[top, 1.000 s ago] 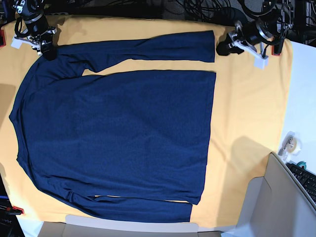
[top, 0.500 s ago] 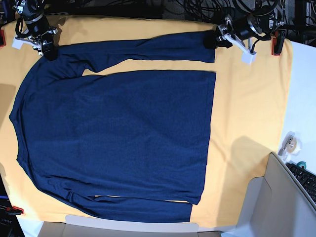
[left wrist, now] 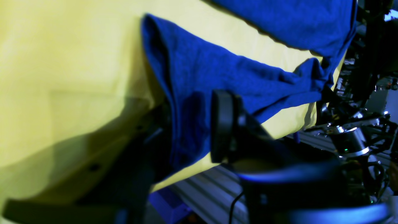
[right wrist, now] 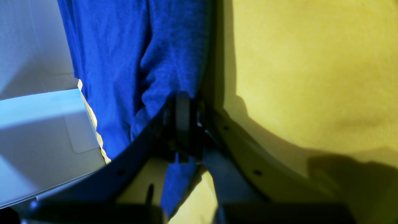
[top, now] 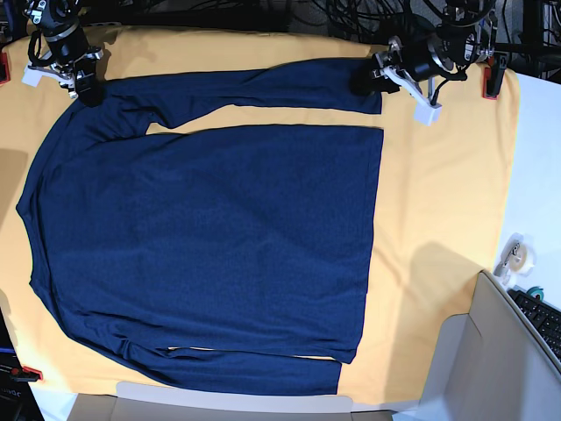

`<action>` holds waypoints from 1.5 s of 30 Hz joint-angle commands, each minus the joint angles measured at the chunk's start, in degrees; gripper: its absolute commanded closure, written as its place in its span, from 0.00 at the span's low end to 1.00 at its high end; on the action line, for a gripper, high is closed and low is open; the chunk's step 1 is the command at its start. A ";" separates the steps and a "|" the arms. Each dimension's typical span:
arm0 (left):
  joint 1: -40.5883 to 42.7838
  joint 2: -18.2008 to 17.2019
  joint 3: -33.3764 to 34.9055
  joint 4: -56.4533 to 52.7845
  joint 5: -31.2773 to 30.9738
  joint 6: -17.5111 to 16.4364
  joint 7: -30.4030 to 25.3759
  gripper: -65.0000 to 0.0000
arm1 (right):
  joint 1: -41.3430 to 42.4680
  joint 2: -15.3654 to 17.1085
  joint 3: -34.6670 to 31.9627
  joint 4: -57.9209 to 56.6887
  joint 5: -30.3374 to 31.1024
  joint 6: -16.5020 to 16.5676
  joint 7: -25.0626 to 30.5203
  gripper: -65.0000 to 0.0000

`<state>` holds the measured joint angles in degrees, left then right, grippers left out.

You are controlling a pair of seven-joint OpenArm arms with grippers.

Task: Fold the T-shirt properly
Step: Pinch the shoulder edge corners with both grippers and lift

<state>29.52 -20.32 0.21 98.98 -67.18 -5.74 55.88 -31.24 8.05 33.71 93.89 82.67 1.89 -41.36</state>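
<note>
One navy T-shirt (top: pixel 202 237) flat on yellow-orange cloth (top: pixel 438 184) covering surface. Right end effector (right wrist: pixel 183 124) clamped on shoulder; left end effector (left wrist: pixel 192 130) straddling cuff — grip unclear. Cables (top: pixel 351 13) behind.

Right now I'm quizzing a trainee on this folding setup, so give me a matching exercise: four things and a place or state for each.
Things:
1. T-shirt
2. left gripper
3. right gripper
4. cloth

Places or states:
A. at the sleeve cuff
B. lying flat, sleeves out
C. shut on fabric near the shoulder
D. spread under everything

Pairs: 1-B, 2-A, 3-C, 4-D
</note>
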 commanded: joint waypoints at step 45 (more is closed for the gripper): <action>-27.80 -1.97 0.54 7.61 2.52 -3.45 3.60 1.00 | 17.84 4.39 1.49 9.37 -16.26 0.70 -1.49 1.00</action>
<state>2.50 -21.76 0.93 105.75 -63.83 -8.97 60.07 -13.45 11.44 34.94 102.43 65.78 2.37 -43.77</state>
